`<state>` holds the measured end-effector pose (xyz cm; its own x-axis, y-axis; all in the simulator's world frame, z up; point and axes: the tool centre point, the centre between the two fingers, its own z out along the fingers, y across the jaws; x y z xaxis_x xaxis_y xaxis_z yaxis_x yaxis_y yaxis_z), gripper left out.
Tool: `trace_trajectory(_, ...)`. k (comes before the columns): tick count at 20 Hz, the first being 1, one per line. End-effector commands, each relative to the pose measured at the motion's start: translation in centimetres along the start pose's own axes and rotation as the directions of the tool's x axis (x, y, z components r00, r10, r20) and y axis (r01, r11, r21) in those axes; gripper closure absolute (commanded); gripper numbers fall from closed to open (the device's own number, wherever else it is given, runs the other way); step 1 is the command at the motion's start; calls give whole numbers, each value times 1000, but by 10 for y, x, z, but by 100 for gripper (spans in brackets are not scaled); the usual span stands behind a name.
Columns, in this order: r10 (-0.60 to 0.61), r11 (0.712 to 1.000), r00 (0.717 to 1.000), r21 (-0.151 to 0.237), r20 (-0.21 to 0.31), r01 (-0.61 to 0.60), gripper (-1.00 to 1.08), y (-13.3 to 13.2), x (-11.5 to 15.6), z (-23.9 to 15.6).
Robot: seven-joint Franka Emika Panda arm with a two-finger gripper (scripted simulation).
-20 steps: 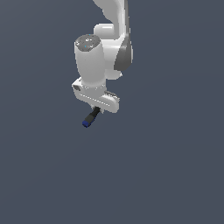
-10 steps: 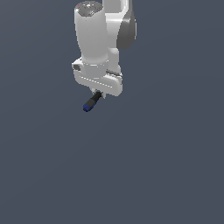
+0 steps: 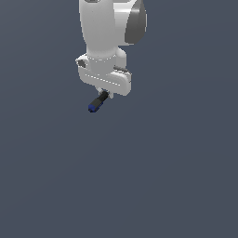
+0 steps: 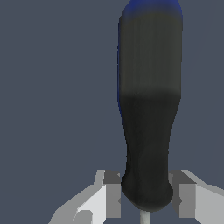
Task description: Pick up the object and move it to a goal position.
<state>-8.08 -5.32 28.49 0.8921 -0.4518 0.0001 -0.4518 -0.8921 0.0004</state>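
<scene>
Exterior view, upper centre of the frame: the white gripper (image 3: 103, 93) hangs over a plain grey ground, its jaws pinching the screwdriver (image 3: 97, 102) near the thin shaft. The black handle slants down toward the frame's left, blue cap lowest. Wrist view: fingers (image 4: 113, 194) flank the handle's base; actual contact seems likely but is partly hidden.

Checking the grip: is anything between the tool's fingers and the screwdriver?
Nothing shows: in the wrist view the tool fingers flank the black-handled screwdriver.
</scene>
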Motion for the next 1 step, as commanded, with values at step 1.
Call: trace_trajectory(1,0,1000,1000,0,0,0,108,0,0,0)
